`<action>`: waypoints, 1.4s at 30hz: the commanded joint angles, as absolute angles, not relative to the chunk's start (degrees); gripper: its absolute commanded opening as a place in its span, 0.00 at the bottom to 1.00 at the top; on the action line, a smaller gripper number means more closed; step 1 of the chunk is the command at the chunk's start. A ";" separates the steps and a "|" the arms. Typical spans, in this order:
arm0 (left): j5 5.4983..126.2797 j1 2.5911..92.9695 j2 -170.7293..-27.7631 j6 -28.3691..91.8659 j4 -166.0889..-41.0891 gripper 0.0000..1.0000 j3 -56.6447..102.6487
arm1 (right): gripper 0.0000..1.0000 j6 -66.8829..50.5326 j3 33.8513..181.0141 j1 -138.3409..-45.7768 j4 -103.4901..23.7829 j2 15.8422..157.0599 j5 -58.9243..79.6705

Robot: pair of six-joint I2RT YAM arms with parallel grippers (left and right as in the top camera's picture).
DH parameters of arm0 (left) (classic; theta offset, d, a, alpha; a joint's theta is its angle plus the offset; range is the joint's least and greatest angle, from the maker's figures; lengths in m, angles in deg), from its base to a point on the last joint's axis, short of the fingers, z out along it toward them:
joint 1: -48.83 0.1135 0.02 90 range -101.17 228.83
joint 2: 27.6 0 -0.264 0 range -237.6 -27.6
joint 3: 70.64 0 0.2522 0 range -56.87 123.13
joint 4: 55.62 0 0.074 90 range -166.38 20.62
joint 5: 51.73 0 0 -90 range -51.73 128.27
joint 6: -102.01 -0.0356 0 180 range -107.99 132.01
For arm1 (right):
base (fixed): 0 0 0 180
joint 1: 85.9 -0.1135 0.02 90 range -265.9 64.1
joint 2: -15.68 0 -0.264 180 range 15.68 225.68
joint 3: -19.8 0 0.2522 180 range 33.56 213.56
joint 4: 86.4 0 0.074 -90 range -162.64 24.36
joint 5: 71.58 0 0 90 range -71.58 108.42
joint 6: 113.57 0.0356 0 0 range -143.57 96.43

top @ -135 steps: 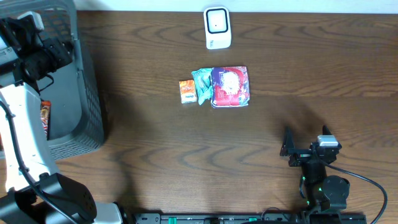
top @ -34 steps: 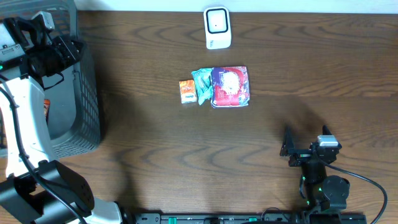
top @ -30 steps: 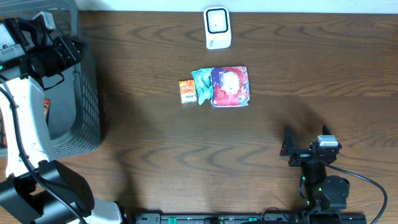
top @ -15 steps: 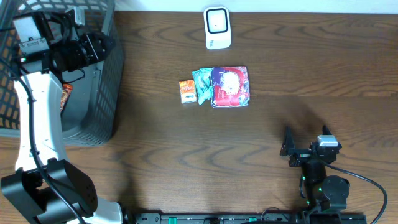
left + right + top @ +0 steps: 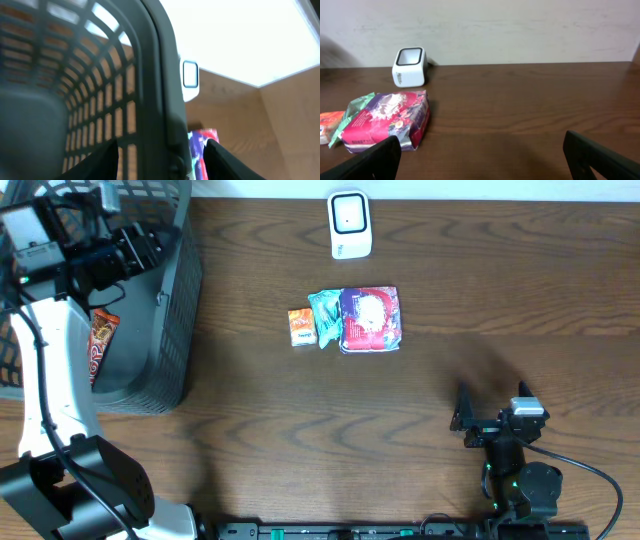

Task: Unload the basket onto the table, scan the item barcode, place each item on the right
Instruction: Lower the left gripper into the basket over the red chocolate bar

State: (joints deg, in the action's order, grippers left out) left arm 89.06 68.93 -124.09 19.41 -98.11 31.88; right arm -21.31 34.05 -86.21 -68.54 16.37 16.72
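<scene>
Well to the right of the left pincer (image 5: 162,159), on the table (image 5: 420,440), three packets huddle in a row: small orange packet (image 5: 301,327), crumpled green packet (image 5: 325,317), glossy purple-and-red packet (image 5: 370,319). They are probably grouped near the white scanner (image 5: 350,225) for presenting. That pincer's jaws stand apart astride the rim of the grey basket (image 5: 180,310); the right pincer (image 5: 482,160) gapes, empty.
</scene>
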 commanded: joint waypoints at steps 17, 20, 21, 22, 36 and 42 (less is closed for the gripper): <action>80.51 80.75 -114.56 28.87 -92.54 0.56 31.88 | 0.99 -22.14 33.87 -85.97 -68.39 16.24 16.81; 68.73 82.19 -114.56 28.74 -98.84 0.56 31.88 | 0.99 -22.14 33.87 -85.97 -68.39 16.24 16.81; 63.14 82.41 -114.56 28.24 -101.37 0.56 31.85 | 0.99 -22.14 33.87 -85.97 -68.39 16.24 16.81; 58.33 82.46 -114.56 27.41 -103.34 0.56 31.85 | 0.99 -22.14 33.87 -85.97 -68.39 16.24 16.81; 38.66 82.52 -117.11 15.63 -112.41 0.55 31.29 | 0.99 -22.14 33.87 -85.97 -68.39 16.24 16.81; 38.61 82.50 -120.70 15.63 -114.16 0.55 30.00 | 0.99 -22.14 33.87 -85.97 -68.39 16.24 16.81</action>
